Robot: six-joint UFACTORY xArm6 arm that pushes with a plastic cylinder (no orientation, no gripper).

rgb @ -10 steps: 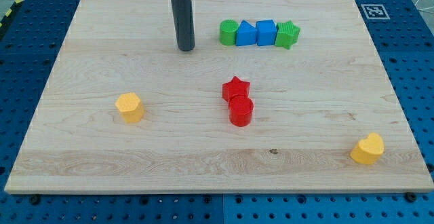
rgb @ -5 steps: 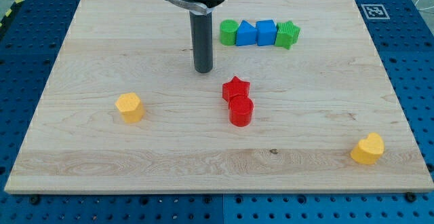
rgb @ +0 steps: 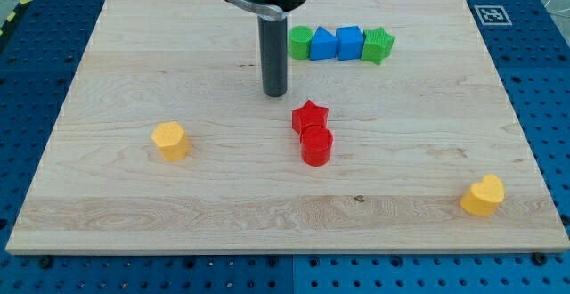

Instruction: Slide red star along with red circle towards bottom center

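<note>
The red star (rgb: 310,116) and red circle (rgb: 316,145) sat touching, just below and right of my tip (rgb: 275,93), near the board's middle. My tip, bare and holding nothing, touched neither; the whole push toward bottom center remained.

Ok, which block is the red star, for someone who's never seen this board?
Start at the wooden board and go to its middle, where two red blocks touch. The red star is the upper one, nearest my tip; the red circle below it is round, while the star has points.
</note>
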